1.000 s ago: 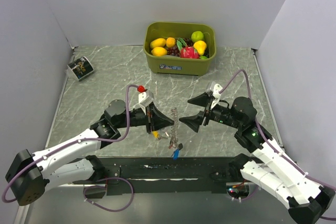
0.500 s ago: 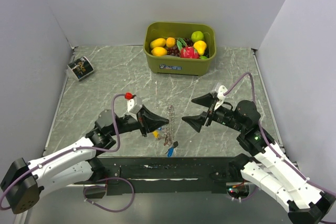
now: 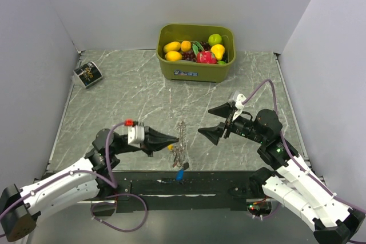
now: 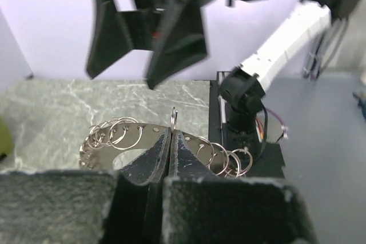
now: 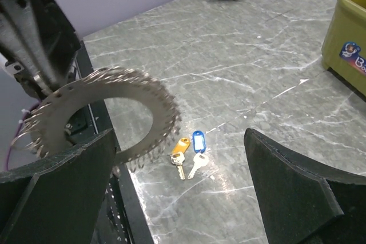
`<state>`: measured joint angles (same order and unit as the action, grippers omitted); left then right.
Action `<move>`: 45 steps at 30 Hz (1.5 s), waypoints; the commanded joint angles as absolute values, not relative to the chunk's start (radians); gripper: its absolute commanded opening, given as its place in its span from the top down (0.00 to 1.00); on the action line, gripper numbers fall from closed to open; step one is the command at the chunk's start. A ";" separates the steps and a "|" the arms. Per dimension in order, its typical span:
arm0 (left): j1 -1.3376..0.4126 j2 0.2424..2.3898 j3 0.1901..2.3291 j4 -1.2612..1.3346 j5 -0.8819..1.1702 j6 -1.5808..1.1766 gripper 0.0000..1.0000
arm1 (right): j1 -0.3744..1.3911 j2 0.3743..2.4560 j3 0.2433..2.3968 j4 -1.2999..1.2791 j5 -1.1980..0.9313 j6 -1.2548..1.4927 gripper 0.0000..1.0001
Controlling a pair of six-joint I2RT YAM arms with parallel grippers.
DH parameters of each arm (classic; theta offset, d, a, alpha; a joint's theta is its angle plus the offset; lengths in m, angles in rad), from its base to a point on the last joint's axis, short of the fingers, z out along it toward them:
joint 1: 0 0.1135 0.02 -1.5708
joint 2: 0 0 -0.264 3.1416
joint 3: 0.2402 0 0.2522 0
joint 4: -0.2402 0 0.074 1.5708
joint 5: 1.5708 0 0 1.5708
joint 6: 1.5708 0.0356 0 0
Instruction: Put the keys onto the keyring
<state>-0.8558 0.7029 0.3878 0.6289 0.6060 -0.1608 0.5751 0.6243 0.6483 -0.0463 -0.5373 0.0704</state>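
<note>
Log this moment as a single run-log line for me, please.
left gripper: shut on keyring | right gripper: open, empty, apart from keyring | keys: two, orange and blue tags, loose on table

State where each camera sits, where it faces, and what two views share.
Top external: above and behind, looking down; left arm and right arm show.
Left wrist: faces the open right pincer; own fingers grip the keyring.
Right wrist: looks down at the keys; own open fingers frame them.
Both wrist views share the keyring.
</note>
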 commanded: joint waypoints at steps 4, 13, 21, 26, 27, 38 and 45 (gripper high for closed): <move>-0.920 0.526 0.253 0.771 0.650 0.155 0.99 | 0.566 0.617 0.666 -0.052 -0.548 0.066 0.00; -0.937 0.454 0.242 0.710 0.699 0.279 0.99 | 0.566 0.618 0.644 -0.048 -0.552 0.075 0.00; -0.945 0.476 0.222 0.775 0.733 0.273 0.99 | 0.568 0.624 0.652 -0.051 -0.589 0.064 0.01; -0.948 0.486 0.229 0.772 0.733 0.265 0.99 | 0.568 0.632 0.646 -0.037 -0.610 0.066 0.01; -0.948 0.492 0.235 0.769 0.730 0.258 0.99 | 0.568 0.635 0.650 -0.040 -0.618 0.064 0.01; -0.948 0.593 0.250 0.945 0.540 -0.095 0.99 | 0.571 0.646 0.653 0.172 -0.883 0.162 0.03; -0.948 0.669 0.219 1.201 0.476 -0.247 0.99 | 0.613 0.706 0.661 0.370 -1.018 0.287 0.35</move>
